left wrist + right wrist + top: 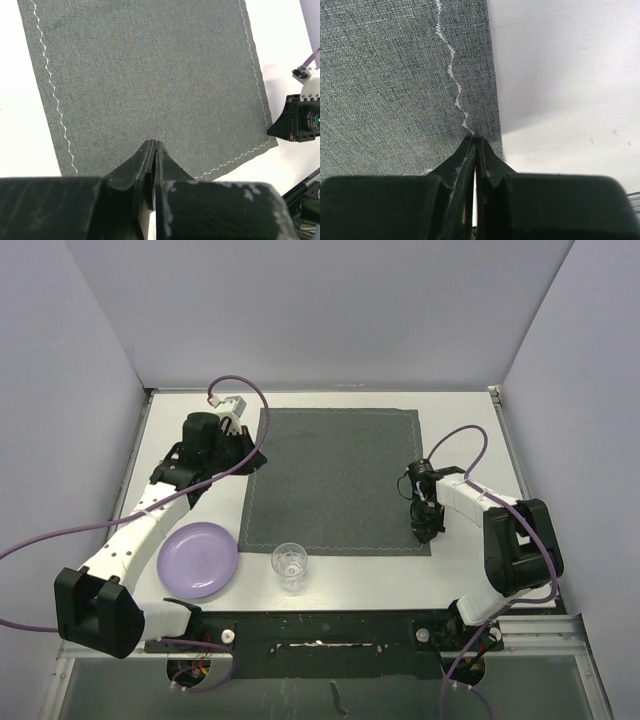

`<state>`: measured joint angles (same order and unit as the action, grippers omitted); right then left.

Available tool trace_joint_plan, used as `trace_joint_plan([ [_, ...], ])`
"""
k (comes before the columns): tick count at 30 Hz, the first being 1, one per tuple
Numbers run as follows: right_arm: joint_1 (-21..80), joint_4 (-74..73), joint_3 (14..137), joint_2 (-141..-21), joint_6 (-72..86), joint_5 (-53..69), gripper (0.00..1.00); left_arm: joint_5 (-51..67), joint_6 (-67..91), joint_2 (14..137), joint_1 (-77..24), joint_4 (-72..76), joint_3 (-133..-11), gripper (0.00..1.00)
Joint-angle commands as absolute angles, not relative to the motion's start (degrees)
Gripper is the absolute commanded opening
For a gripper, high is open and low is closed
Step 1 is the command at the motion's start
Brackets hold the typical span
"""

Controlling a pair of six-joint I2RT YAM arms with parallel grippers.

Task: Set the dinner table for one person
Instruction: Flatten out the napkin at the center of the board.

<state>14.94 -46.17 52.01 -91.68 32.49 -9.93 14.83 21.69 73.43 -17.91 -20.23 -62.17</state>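
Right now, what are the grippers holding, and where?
The placemat, apparently: left gripper holds nothing, right gripper pinches its right edge by the near corner.

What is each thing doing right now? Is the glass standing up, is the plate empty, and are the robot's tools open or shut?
placemat: spread flat on the dinner table.
plate: empty, lying flat on the table left of the placemat.
glass: upright, looks empty, by the placemat's near edge.
left tool: shut, tips over the placemat.
right tool: shut, tips at the placemat's edge.

White arm links (pixel 140 525), black joints (pixel 205 435), black left claw (pixel 154 145), right claw (pixel 473 140), purple cables (pixel 40 540)
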Motion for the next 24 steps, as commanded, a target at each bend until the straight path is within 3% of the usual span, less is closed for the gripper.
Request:
trace_joint_plan([
  [1, 14.60, -46.11, 54.10, -92.40, 32.43, -11.62, 0.00, 15.29, 20.60, 70.51, -17.57, -18.98, -62.49, 0.00],
  [24, 8.39, -44.54, 57.29, -101.16, 29.58, -14.09, 0.00, 14.69, 20.13, 71.40, -16.77, -19.25, -62.65, 0.00],
])
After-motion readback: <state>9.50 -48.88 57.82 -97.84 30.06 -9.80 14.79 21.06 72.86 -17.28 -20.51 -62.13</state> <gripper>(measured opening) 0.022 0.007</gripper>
